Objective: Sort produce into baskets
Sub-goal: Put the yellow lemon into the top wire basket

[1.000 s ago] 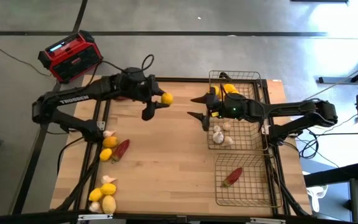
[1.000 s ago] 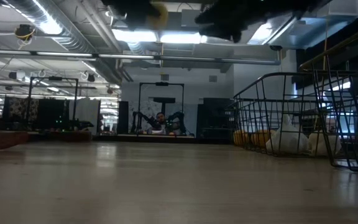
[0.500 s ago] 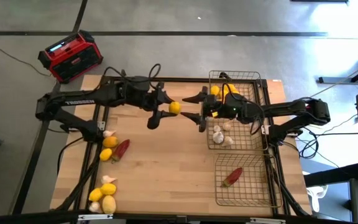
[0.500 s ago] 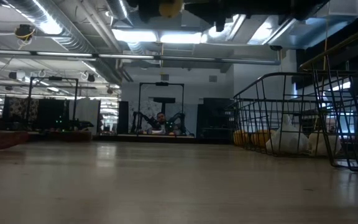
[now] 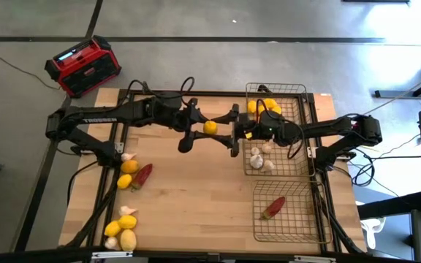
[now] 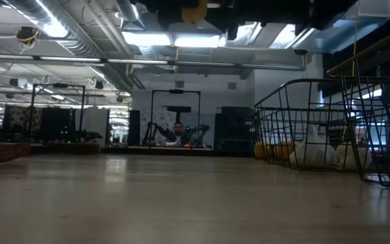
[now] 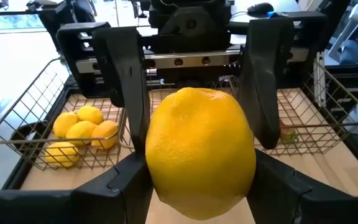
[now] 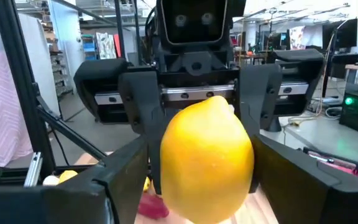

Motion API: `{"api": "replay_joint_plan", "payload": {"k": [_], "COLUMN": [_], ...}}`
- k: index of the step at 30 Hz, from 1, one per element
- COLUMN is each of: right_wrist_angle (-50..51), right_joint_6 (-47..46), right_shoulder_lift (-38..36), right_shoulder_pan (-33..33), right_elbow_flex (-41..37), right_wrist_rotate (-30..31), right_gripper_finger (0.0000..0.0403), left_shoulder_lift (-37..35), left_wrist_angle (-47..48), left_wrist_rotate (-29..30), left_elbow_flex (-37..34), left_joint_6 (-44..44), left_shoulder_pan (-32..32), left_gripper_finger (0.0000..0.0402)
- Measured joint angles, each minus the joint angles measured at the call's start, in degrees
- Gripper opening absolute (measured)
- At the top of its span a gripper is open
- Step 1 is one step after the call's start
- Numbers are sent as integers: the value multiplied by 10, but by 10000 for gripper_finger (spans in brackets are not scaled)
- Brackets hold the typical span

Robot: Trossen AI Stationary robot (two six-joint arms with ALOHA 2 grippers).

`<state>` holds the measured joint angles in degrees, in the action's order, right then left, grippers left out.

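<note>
A yellow lemon [image 5: 210, 128] hangs in mid-air over the table's far middle, with my left gripper [image 5: 202, 130] shut on it. My right gripper [image 5: 230, 132] faces it from the right, open. Its two fingers stand on either side of the lemon [image 8: 207, 158] without touching it. Two wire baskets line the right side: the far one [image 5: 298, 93] holds lemons and garlic, the near one [image 5: 298, 219] a chili. More lemons [image 5: 128, 166], garlic [image 5: 127, 156] and a red chili [image 5: 143, 174] lie on the table's left. My left gripper pinches the lemon by its two opposite sides [image 7: 157, 168] between its two fingers [image 7: 122, 182]. The fingers come nearly level from the table's left, slanting a little down. The lemon is lifted well clear of the table.
A red-and-black radio [image 5: 83, 66] stands on the floor beyond the far left corner. More lemons [image 5: 126, 223] and a garlic bulb [image 5: 112, 242] lie near the front left. Black frame rails [image 5: 115, 146] run along both sides. Bare wood [image 5: 196, 197] fills the middle.
My left gripper has carried the lemon toward the table's right, still clear of the table. My right gripper has moved toward the table's left and tipped up to about level, so its open fingers now stand around the lemon.
</note>
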<state>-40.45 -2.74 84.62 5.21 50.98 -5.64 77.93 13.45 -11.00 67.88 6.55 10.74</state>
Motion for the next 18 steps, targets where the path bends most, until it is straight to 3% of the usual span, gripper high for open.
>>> {"api": "replay_joint_plan", "payload": {"k": [4,13,18], "right_wrist_angle": [-6,-3,-1], "right_joint_6": [2,14,16], "right_shoulder_lift": [0,0,0], "right_shoulder_pan": [0,0,1], "right_elbow_flex": [0,0,0], "right_wrist_rotate": [-7,-13,-13], "right_gripper_finger": [260,172,160], "left_shoulder_lift": [0,3,3], "left_wrist_angle": [-2,-4,-5], "left_wrist_rotate": [0,-1,9], "left_elbow_flex": [0,0,0], "left_joint_6": [6,11,3], "left_shoulder_pan": [0,-7,-7], "left_gripper_finger": [208,208,208]}}
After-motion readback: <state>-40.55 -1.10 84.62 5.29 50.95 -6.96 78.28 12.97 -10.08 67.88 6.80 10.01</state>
